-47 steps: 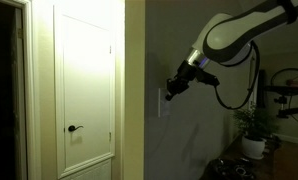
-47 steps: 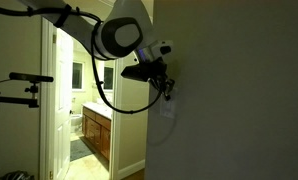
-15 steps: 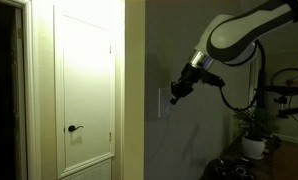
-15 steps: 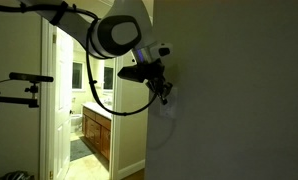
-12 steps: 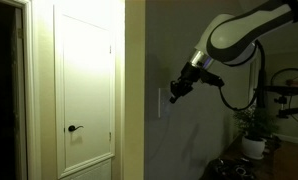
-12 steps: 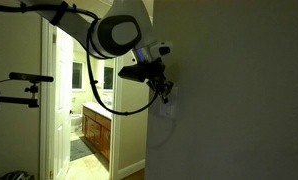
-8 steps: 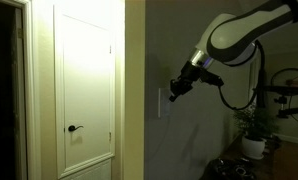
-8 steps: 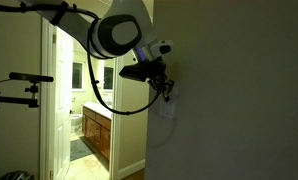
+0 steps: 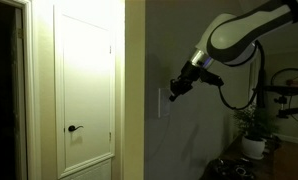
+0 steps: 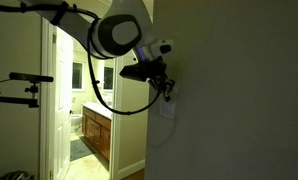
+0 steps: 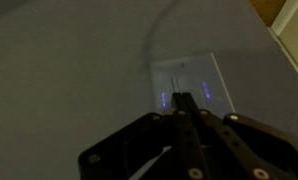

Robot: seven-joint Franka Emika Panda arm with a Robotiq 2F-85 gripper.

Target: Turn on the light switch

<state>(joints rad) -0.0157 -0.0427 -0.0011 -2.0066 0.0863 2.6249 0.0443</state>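
Note:
The light switch (image 9: 161, 102) is a small pale upright plate on the dim grey wall. It also shows in the wrist view (image 11: 189, 82) with two faint blue glints on it. My gripper (image 9: 172, 95) is shut, its fingers pressed together. Its tip is at the plate's upper part. In an exterior view the gripper (image 10: 169, 94) is against the wall and the plate shows beside it. In the wrist view the closed fingers (image 11: 184, 108) point at the plate's middle.
A lit white door (image 9: 84, 85) with a dark lever handle (image 9: 75, 128) stands beside the wall. A potted plant (image 9: 253, 130) sits near the arm. A doorway to a bathroom with a vanity (image 10: 95, 135) is beyond the wall corner.
Since three seconds ago the gripper shifted slightly at the plate. Over the last second nothing has visibly moved.

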